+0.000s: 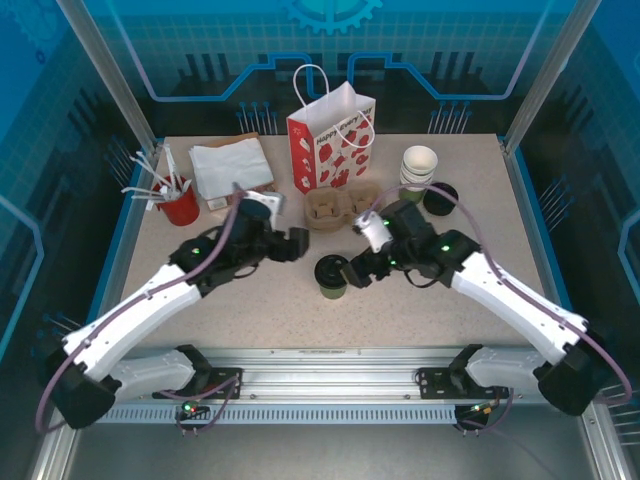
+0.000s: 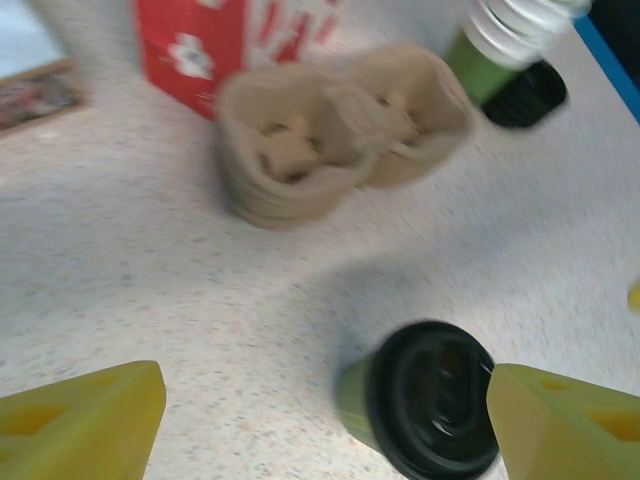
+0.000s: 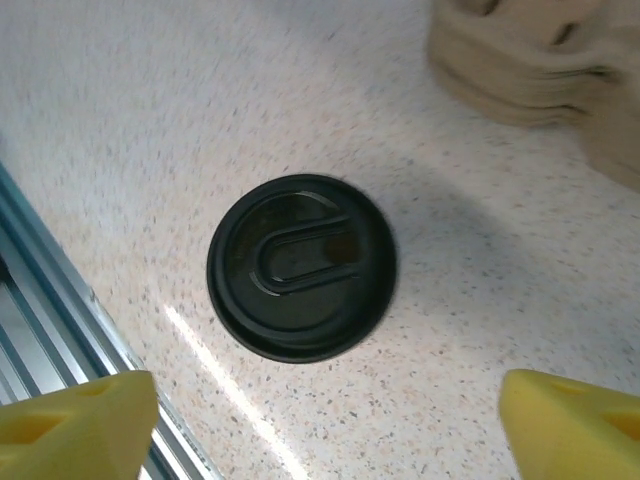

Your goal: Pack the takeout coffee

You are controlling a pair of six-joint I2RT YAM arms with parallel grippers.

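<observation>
Both my jaws spread wide, gripping nothing. Takeout coffee [image 1: 331, 275] stands upright on table [image 1: 250, 300], btwn my left gripper [image 1: 298, 244] & right gripper [image 1: 354, 270], w/ front rail [image 1: 330, 353] near. Cup carrier [image 1: 338, 210] sits just behind; bare tabletop around cup.

I see my speckled table [image 1: 490, 200], takeout coffee [image 1: 331, 275] upright between left claw [image 1: 298, 243] and right claw [image 1: 357, 268], pulp carrier [image 1: 338, 208] just beyond them, red bag [image 1: 330, 140] farther back, cup stack [image 1: 418, 165] and loose lid [image 1: 440, 198] past the right claw
</observation>
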